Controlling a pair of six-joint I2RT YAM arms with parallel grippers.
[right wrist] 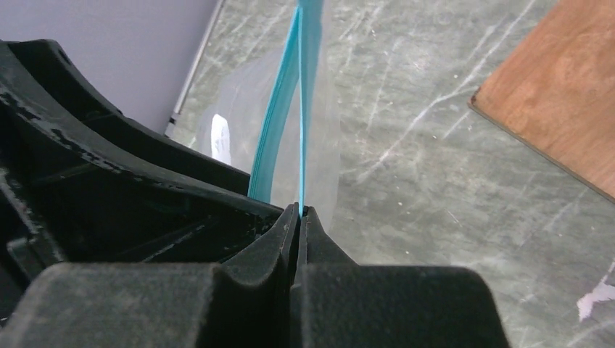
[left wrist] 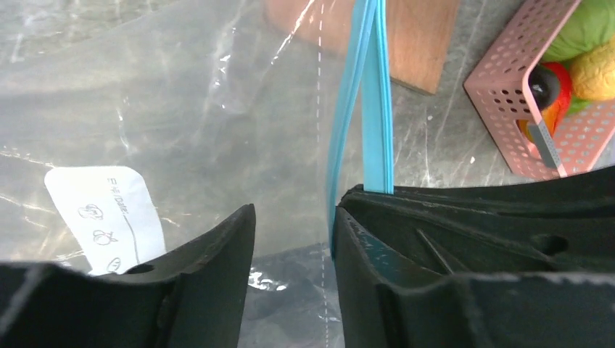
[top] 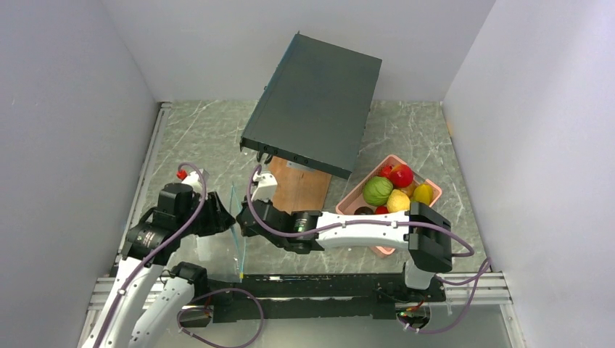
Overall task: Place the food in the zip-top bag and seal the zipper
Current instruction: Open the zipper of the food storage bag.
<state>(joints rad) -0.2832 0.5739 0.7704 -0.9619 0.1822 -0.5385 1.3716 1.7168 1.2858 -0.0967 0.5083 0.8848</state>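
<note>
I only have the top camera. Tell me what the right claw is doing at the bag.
Observer: The right claw is shut on one lip of the zipper.
Operator: Report the other lip.
Observer: It bows away from the pinched lip, so the zipper is unsealed there.
Operator: Now the left claw.
Observer: The left claw is open, and the clear film of the zip-top bag shows in the gap.

Food point(top: 395, 192) in pink tray point(top: 353, 191), zip-top bag point(top: 236, 232) upright

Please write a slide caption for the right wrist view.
Right gripper shut on the teal zipper of the zip-top bag.
</note>
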